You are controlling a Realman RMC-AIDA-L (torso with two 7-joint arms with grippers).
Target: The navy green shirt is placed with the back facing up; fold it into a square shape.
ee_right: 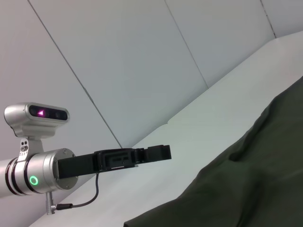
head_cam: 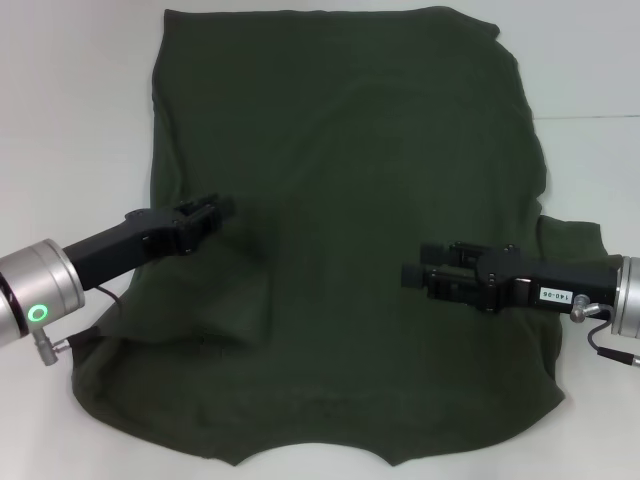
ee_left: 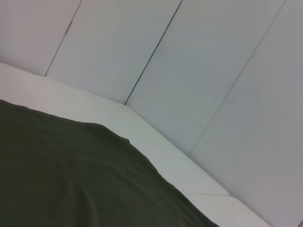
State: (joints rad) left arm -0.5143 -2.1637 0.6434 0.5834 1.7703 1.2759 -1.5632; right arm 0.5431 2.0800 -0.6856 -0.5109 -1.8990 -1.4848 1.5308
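Note:
The navy green shirt (head_cam: 340,200) lies spread flat on the white table, plain side up, with its neck notch at the near edge. It fills most of the head view. My left gripper (head_cam: 215,211) hovers over the shirt's left part, nearly closed and holding nothing. Over the right part, my right gripper (head_cam: 412,273) points toward the middle, open and empty. The right wrist view shows the left gripper (ee_right: 158,152) side-on above the table, with the shirt (ee_right: 246,189) below it. A shirt edge (ee_left: 71,179) fills the lower left wrist view.
White table (head_cam: 70,120) surrounds the shirt on the left, right and far sides. A pale panelled wall (ee_left: 189,71) rises behind the table. A sleeve (head_cam: 572,240) juts out at the right under the right arm.

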